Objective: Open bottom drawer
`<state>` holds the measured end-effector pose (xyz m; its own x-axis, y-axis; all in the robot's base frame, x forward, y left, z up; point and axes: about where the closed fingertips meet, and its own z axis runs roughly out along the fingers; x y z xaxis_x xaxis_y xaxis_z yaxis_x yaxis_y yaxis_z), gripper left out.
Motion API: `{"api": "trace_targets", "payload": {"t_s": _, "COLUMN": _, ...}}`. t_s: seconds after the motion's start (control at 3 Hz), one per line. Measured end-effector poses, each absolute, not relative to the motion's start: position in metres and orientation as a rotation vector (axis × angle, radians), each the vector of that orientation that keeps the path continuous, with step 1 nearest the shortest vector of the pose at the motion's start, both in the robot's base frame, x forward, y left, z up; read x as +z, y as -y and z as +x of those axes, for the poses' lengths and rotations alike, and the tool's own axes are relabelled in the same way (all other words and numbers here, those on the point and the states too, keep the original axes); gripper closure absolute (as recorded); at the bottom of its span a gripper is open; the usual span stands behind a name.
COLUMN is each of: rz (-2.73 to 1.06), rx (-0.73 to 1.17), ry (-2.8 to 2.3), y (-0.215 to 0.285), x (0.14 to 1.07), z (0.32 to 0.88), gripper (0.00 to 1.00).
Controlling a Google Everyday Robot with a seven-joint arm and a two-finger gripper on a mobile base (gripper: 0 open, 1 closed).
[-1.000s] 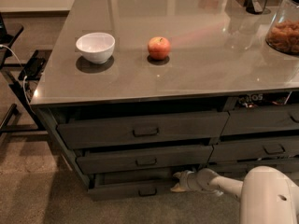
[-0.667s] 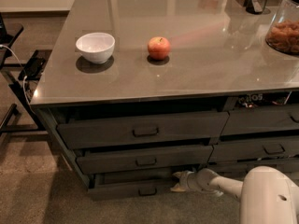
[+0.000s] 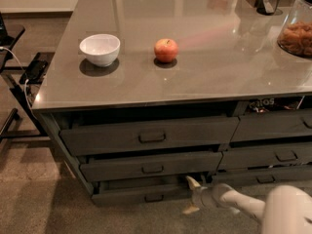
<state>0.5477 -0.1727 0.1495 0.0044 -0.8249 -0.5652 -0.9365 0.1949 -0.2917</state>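
- The bottom drawer (image 3: 122,195) sits lowest in the left-hand stack of the grey cabinet, at about 6 o'clock in the view, just above the carpet (image 3: 53,204).
- Its slim dark front stands out a little beyond the middle drawer (image 3: 112,168) above it, with a dark gap showing along its top edge.
- Its small loop handle (image 3: 154,197) sits in the centre of the front, and nothing touches it.
- The robot's white arm (image 3: 243,204) comes in from the 5 o'clock corner and lies low and nearly level, reaching toward 9 o'clock.
- The gripper (image 3: 190,196) is at the right end of the bottom drawer's front, at 3 o'clock from the handle.
- Its fingers are spread apart: one points up toward 12 o'clock by the drawer's top right corner, and the other sits down near the carpet.
- Whether either finger touches the drawer front cannot be told.
- On the glossy countertop (image 3: 214,67), a white bowl (image 3: 100,48) stands at 10 o'clock in the view.
- A red apple (image 3: 166,50) sits at 3 o'clock from the bowl, apart from it.
- A glass jar (image 3: 297,30) of brown snacks stands at the right edge, at about 2 o'clock.
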Motion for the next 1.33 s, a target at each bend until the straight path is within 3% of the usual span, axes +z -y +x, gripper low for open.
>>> {"api": "trace_targets", "payload": {"t_s": 1.0, "rz": -1.649, "rx": 0.241, "ry": -1.835, "y": 0.176, "x": 0.168, "z": 0.539, "gripper": 0.82}}
{"api": "trace_targets", "payload": {"t_s": 1.33, "rz": -1.650, "rx": 0.241, "ry": -1.835, "y": 0.177, "x": 0.174, "z": 0.539, "gripper": 1.00}}
